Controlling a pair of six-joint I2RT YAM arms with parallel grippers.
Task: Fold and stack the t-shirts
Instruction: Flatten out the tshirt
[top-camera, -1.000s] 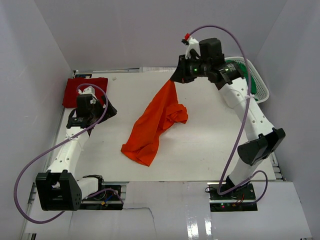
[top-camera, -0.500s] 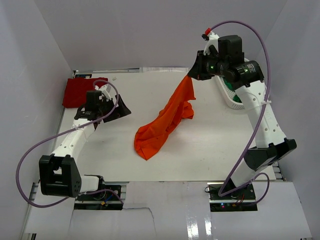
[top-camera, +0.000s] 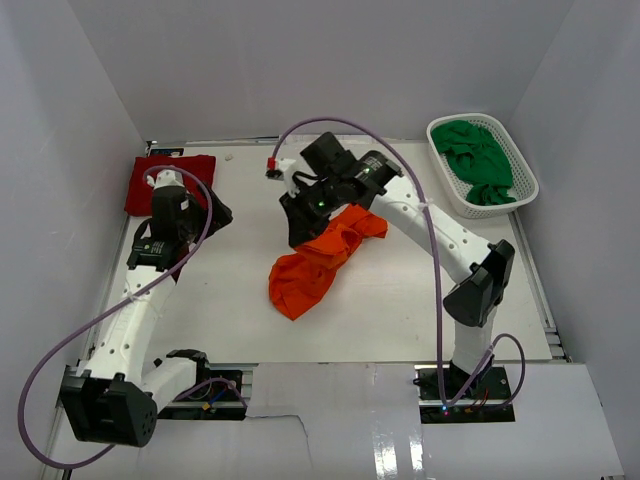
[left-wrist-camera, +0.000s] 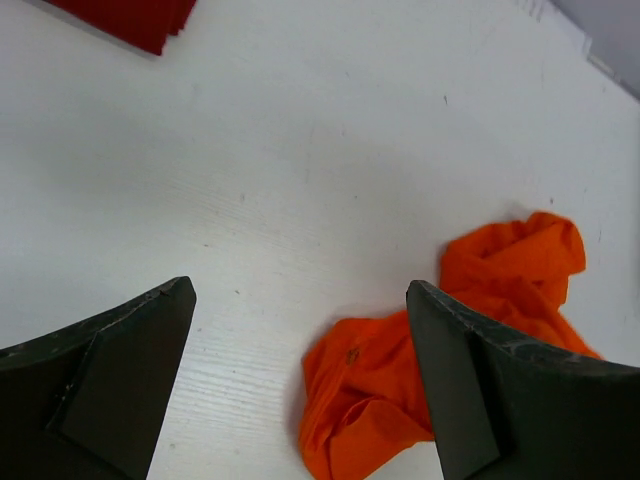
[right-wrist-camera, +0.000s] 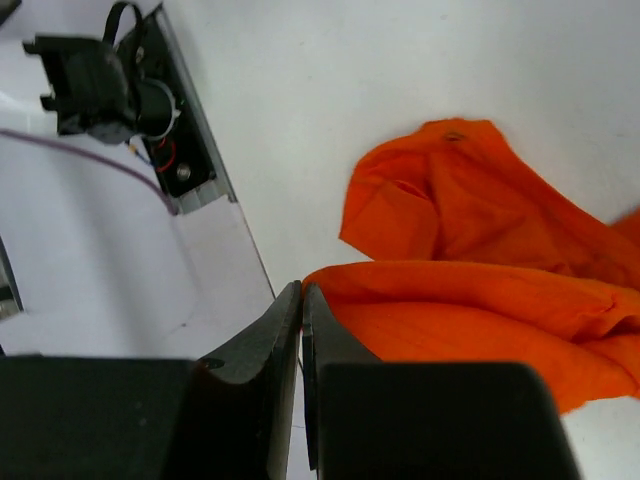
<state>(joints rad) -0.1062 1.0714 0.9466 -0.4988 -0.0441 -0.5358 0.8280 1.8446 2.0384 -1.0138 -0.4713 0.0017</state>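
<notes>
The bright orange t-shirt (top-camera: 305, 275) lies crumpled mid-table; it also shows in the left wrist view (left-wrist-camera: 500, 270) and the right wrist view (right-wrist-camera: 470, 220). My right gripper (top-camera: 298, 232) reaches across to the shirt's left upper end, well above the table, shut (right-wrist-camera: 301, 290) on an edge of the orange fabric. My left gripper (top-camera: 208, 215) is open and empty (left-wrist-camera: 300, 290), left of the shirt and apart from it. The dark red t-shirt (top-camera: 150, 185) lies folded at the back left corner (left-wrist-camera: 140, 18). The green t-shirt (top-camera: 480, 160) is bunched in the basket.
A white plastic mesh basket (top-camera: 443, 185) stands at the back right. White walls close in the table on three sides. The left arm's base and cable (right-wrist-camera: 110, 85) show in the right wrist view beyond the table's near edge.
My right gripper has swung from high at the back right to above the table's middle, carrying the orange shirt's end; the hanging shirt has collapsed into a heap. My left gripper drew back left.
</notes>
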